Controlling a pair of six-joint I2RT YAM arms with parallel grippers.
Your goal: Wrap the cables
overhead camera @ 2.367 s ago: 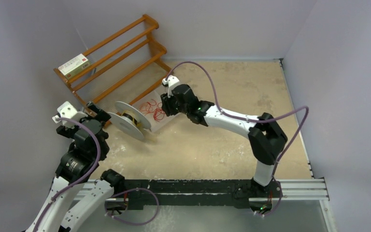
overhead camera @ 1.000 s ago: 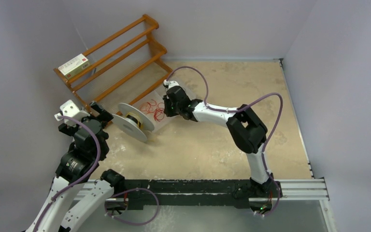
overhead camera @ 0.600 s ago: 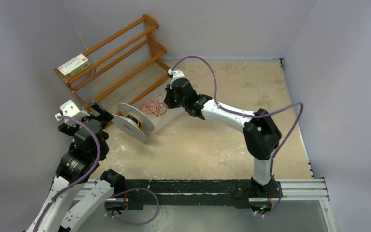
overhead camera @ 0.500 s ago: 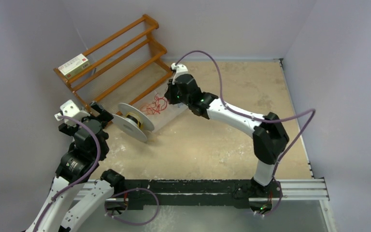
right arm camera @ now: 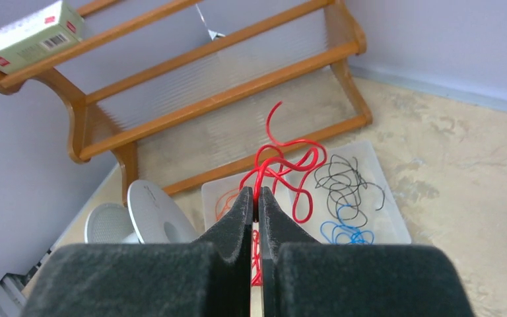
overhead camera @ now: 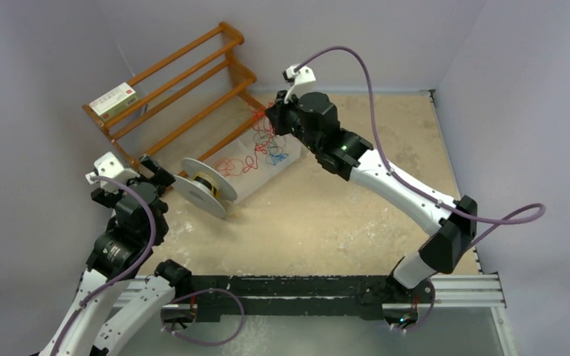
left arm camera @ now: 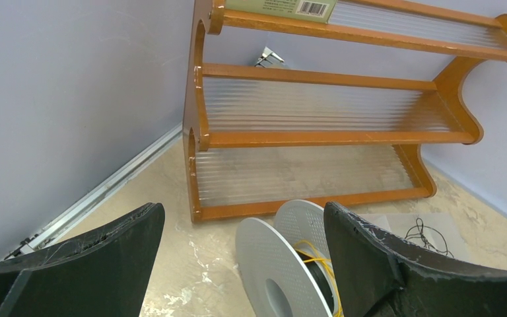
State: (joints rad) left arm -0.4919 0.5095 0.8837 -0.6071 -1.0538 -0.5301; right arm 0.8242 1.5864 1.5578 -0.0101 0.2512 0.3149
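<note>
Red cable (right arm camera: 284, 162): clamped in right end effector (right arm camera: 256, 198), hanging above tray (right arm camera: 383, 211); black cable (right arm camera: 346, 175) and blue cable (right arm camera: 343, 231) loose at its 4 o'clock. Left end effector (left arm camera: 241, 211): apart, empty, facing spool (left arm camera: 274, 264). Winding apparently not yet begun.

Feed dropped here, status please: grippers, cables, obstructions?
Right gripper shut on red cable, held above tray. Left gripper open, facing spool. Black cable, blue cable in tray. Wooden rack close behind.
</note>
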